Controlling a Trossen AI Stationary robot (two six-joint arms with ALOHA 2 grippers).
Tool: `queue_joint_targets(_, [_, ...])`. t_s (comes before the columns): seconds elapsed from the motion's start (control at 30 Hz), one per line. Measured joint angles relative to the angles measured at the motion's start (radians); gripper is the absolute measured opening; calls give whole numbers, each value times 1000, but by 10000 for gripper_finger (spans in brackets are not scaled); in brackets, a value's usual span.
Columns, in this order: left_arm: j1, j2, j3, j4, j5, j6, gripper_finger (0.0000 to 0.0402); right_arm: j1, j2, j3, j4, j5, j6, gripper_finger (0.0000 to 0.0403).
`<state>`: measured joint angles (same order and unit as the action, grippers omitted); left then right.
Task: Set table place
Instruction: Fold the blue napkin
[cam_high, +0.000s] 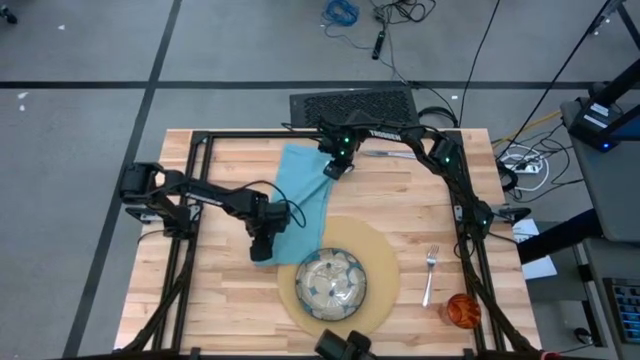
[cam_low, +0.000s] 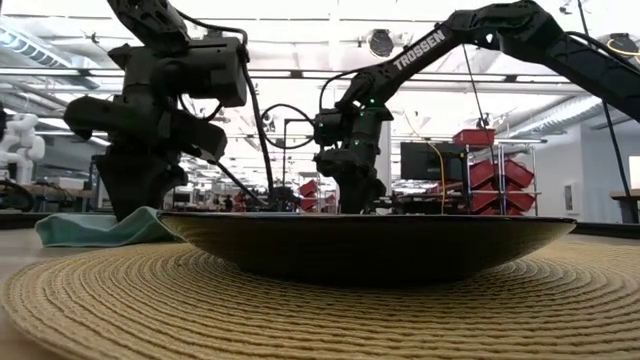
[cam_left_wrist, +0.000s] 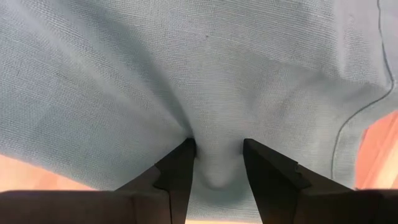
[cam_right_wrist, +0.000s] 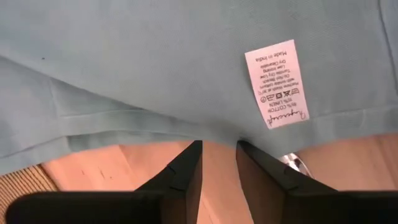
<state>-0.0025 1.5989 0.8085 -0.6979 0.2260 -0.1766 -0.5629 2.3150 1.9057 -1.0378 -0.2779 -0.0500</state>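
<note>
Teal cloth fills what I see past my left hand (cam_left_wrist: 214, 163): its two dark fingers are parted over the soft teal cloth napkin (cam_high: 300, 198) at the napkin's near end, just beside the rim of the round tan woven placemat (cam_high: 382, 250). On that placemat sits the green-patterned glazed bowl (cam_high: 331, 283), touching nothing of the cloth as far as I can tell. From my left hand the napkin runs away as a long strip across the pale butcher-block wooden surface (cam_high: 220, 310), its long axis slanting from the placemat's edge toward the far side. At that far end is my right hand (cam_right_wrist: 219, 160), fingers narrowly parted over bare wood at the hemmed edge by the white care label (cam_right_wrist: 277, 84); I cannot tell whether it has any cloth pinched. So each hand is at one end, and I judge any straightening must pull along that slanted axis. Well apart, beyond the placemat on my right side, lie the silver fork (cam_high: 429, 275) and the small orange translucent cup (cam_high: 462, 310).
</note>
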Motion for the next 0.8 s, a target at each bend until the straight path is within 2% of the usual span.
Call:
queue_joint_targets(0.13, [-14,-5,1,0,-41,-2,128,1,-1,13,-8,0,-20,91])
queue_joint_targets(0.37, [-7,-10,13,36,-80,36,128,28,-5,149,-76,-5,-47,91])
queue_joint_targets(0.5, [-5,-19,50,29,-100,52,128,38,-6,224,-97,-8,-62,91])
queue_joint_targets(0.67, [-5,-64,120,20,-114,67,128,26,-7,243,-166,-4,-104,91])
queue_joint_targets(0.73, [-4,-95,153,-2,-171,95,128,19,-7,243,-196,19,-117,91])
queue_joint_targets(0.8, [5,-123,183,-34,-271,123,128,13,-7,243,-212,68,-123,91])
